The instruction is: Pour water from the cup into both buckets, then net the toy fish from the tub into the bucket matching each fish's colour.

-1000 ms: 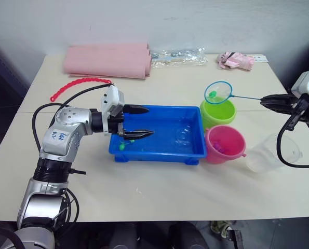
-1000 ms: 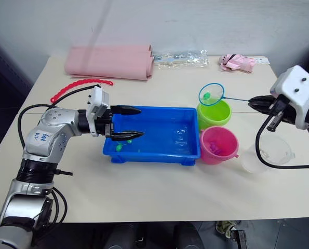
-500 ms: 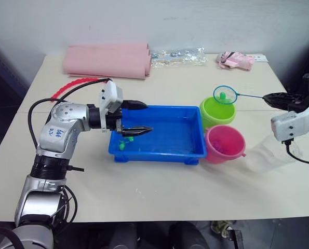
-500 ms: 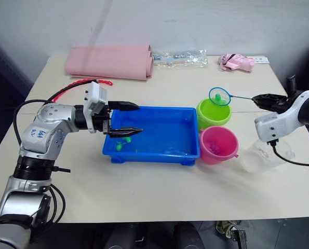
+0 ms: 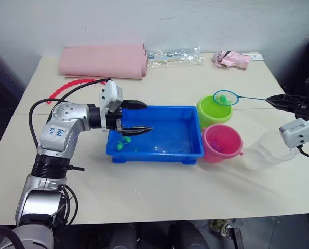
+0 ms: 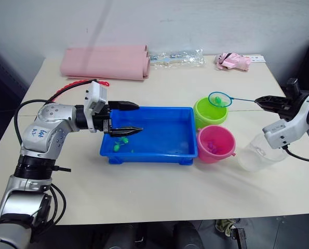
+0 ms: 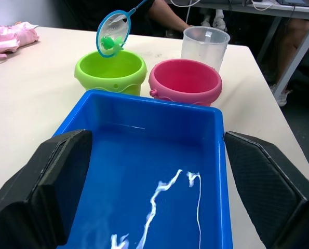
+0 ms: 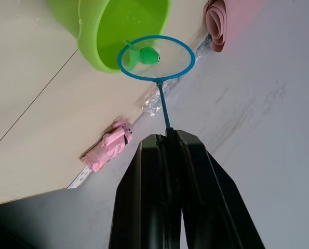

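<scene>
The shallow rectangular bright blue plastic tub (image 7: 144,171) is glossy and smooth, streaked with wet glints, and the round lime green plastic bucket (image 7: 110,71) and the round pink plastic bucket (image 7: 184,82) have the same smooth sheen. The clear colourless plastic cup (image 7: 204,45) at the pink bucket's 3 o'clock looks faintly frosted. The cream tabletop (image 5: 164,192) is matt and smooth, and the folded pink cloth (image 5: 102,60) at its 11 o'clock looks soft and dull.

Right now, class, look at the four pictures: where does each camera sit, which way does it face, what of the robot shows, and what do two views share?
Left eye view: on the head, facing forward and down over the table; both arms show.
Right eye view: beside it, same scene, including the left gripper at the tub.
Left wrist view: on the left wrist, looking along the tub toward the green bucket, pink bucket and cup; its own fingers show.
Right wrist view: on the right wrist, looking along the net; right gripper shows.
Both wrist views share the net holding a green fish.
</scene>
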